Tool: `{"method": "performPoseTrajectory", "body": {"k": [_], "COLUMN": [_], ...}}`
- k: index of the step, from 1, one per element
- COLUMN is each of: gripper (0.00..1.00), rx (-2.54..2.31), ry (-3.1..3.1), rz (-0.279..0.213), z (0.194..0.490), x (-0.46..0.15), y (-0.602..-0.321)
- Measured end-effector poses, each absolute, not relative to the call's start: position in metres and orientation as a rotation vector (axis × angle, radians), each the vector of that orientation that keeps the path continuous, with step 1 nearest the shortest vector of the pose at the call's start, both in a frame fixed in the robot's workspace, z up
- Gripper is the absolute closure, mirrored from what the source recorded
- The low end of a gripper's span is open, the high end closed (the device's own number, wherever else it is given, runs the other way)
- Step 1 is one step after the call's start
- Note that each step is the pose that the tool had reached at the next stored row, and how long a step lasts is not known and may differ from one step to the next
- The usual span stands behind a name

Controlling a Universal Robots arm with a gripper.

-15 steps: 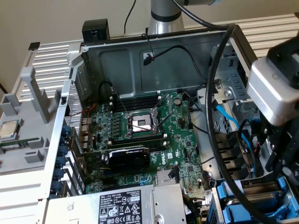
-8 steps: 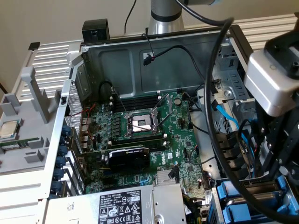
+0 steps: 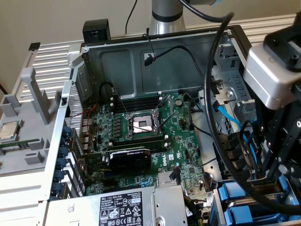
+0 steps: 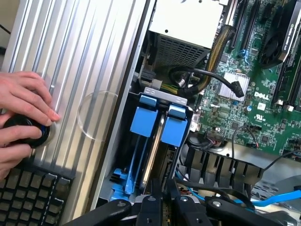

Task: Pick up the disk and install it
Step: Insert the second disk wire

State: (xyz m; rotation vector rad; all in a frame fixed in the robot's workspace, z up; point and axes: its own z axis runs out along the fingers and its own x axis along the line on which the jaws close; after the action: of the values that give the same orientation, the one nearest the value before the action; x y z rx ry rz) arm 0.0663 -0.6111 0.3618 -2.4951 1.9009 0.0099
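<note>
Disk (image 4: 151, 157) edge-on inside drive bay (image 4: 164, 92)

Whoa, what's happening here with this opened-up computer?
A robot arm is working inside an open computer case. Its gripper is down at the drive bay and appears closed on the edge of the disk. The disk stands in the bay between blue carrier fronts, so it looks partly installed. Beside the case, a person's hand rests on a black knob next to a black grid-like tray.

The disk (image 4: 153, 160) mostly hidden between blue carrier tabs (image 4: 145, 122); the gripper (image 4: 164, 203) cut off by the view's edge
</note>
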Motion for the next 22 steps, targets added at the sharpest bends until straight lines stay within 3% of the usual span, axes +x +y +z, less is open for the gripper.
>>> {"method": "performPoseTrajectory", "body": {"k": [22], "gripper": [0.83], "rx": [-2.450], "ry": [1.980], "rz": [0.002], "z": [0.3619], "x": [0.0703], "y": [-0.6010]}}
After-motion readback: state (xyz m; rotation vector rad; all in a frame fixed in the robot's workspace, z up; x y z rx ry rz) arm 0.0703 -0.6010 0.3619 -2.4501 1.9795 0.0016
